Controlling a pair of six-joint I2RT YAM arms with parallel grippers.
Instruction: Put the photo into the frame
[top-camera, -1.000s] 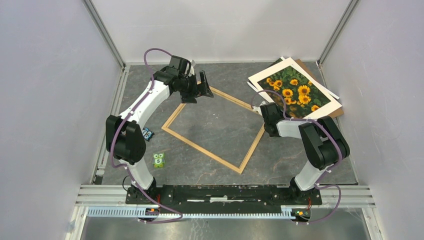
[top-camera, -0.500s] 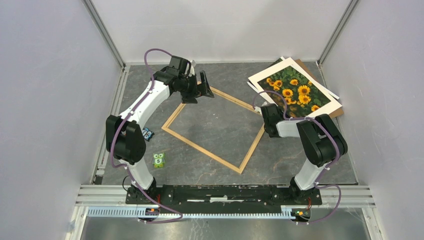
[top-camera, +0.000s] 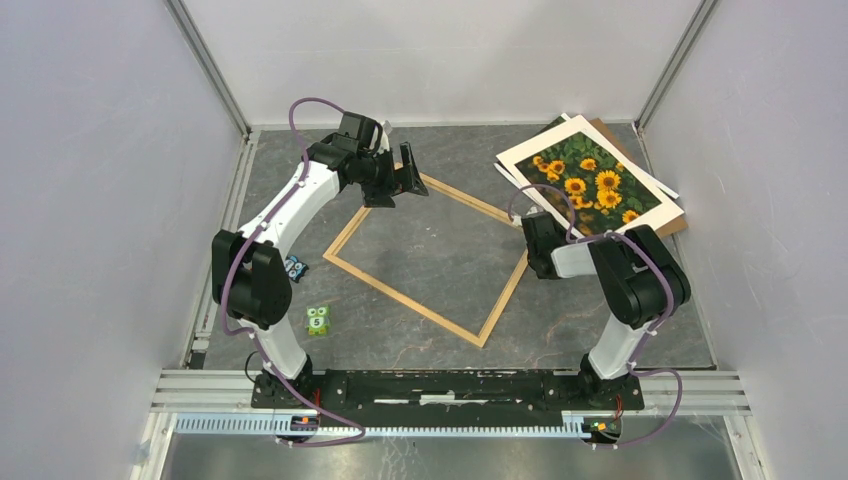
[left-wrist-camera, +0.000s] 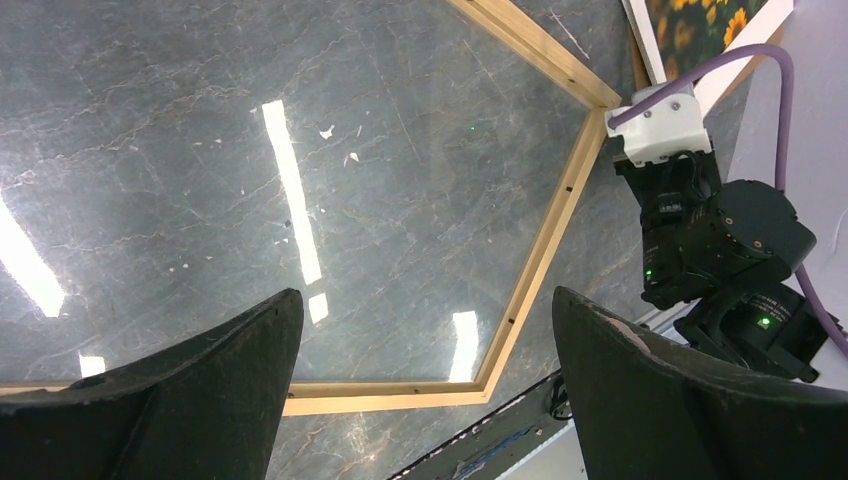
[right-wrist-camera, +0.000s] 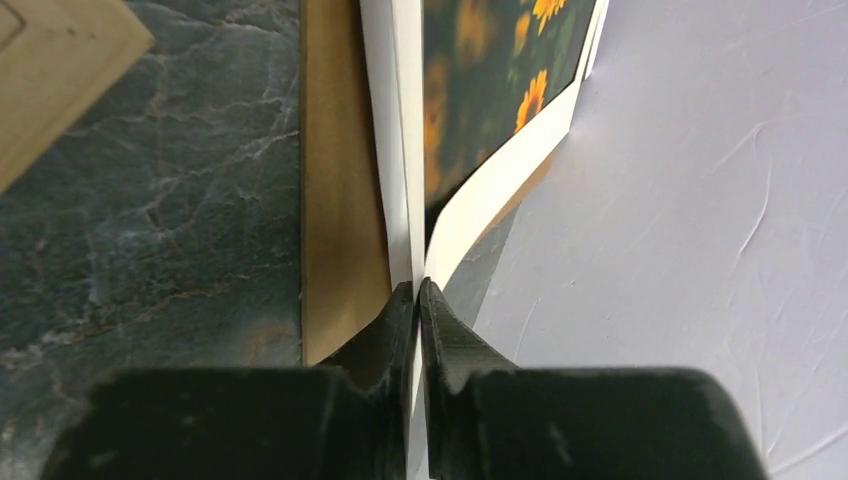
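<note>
Top external view: we see the photo (top-camera: 590, 185), a large print of orange-yellow sunflowers among dark green leaves with a white border. It lies picture side up in the far right corner of the table (top-camera: 440, 250), close to the right wall (top-camera: 760, 200). It rests on a brown board (top-camera: 672, 226) and a white sheet (top-camera: 668, 189) that peeks out past its edges. It sits wholly outside the frame (top-camera: 505, 290), a rectangle of thin pale wooden strips lying flat mid-table, turned like a diamond, with its right corner near the photo's near edge.

At the right wrist we see the right jaws drawn narrow, nipping a thin white edge. The photo's border curls up from the board and runs down into that pinch. We cannot tell whether the white sheet beneath is caught too.

At the left wrist we see the left jaws spread wide above the frame's inside, holding nothing, well apart from the photo.
</note>
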